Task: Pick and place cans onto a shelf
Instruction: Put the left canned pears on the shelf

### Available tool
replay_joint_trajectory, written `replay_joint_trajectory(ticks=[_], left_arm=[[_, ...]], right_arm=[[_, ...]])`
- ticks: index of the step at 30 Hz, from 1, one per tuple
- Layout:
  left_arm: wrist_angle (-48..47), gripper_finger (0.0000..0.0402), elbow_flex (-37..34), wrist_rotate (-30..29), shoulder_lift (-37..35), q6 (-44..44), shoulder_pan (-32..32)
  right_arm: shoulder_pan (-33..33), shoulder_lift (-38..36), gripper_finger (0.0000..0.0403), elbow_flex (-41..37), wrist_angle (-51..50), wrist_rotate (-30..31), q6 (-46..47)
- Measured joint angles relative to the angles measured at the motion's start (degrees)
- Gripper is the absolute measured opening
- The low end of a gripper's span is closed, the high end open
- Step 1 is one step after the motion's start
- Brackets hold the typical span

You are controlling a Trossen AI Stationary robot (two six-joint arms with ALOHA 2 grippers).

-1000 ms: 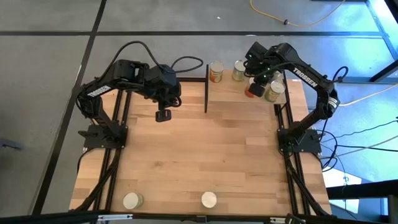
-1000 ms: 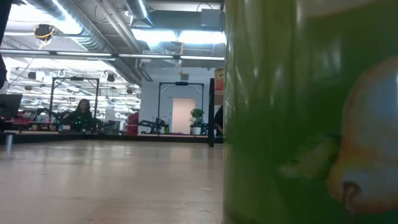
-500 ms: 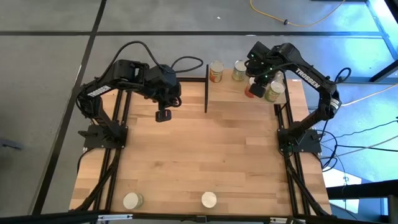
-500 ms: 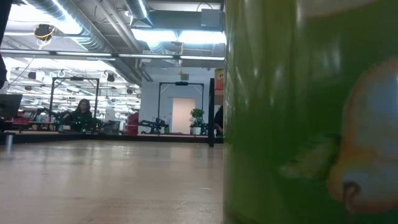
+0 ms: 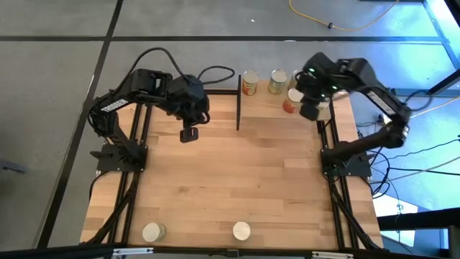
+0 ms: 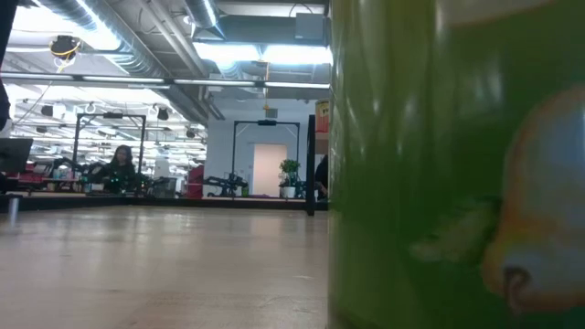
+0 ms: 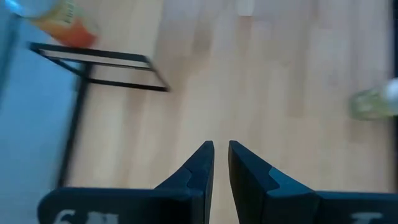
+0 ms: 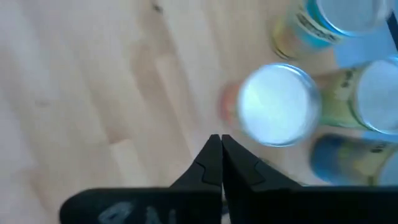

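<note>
The shelf [image 5: 264, 106] is a light-wood board at the table's far right, with a black upright panel [image 5: 238, 101]. On it stand an orange can [image 5: 249, 83], a green can [image 5: 277, 81] and a red-labelled can [image 5: 290, 101]. More cans show beside the red one in the right wrist view [image 8: 278, 104]. Two cans [image 5: 152, 232] [image 5: 241, 231] stand at the near edge. My right gripper [image 5: 310, 111] is shut and empty just right of the red can; it also shows in its wrist view [image 8: 218, 152]. My left gripper [image 5: 188, 134] hangs slightly open and empty left of the panel.
A green can [image 6: 457, 164] stands right at the low camera and fills the right half of that view. The left wrist view shows the shelf's black frame [image 7: 93, 62] and one green can [image 7: 373, 102] on the bare tabletop. Open wood lies between the shelf and the near edge.
My right gripper has risen a little, still just right of the red-labelled can. The can stays upright on the shelf.
</note>
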Motion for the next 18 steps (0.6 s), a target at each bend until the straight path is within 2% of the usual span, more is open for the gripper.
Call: replay_joint_trajectory(ticks=[5, 8, 13, 18], left_arm=[[0.06, 0.0041, -0.95, 9.2, -0.07, -5.87, -3.42], [0.04, 0.0041, -2.96, 12.29, -0.04, -11.1, -6.27], [1.02, 0.0037, -8.17, 13.0, 0.0, -14.71, -10.82], [5.91, 0.0004, -13.92, 14.81, 0.0, -15.58, -14.4]], right_arm=[[4.05, -6.44, 0.0, 0.0, 0.39, -3.87, 0.31], [6.03, -9.87, 0.0, 0.0, 1.19, -5.53, 0.33], [8.28, -14.0, 0.0, 0.0, 3.69, -6.25, 1.64], [8.62, -16.66, 0.0, 0.0, 3.62, -6.32, 5.0]])
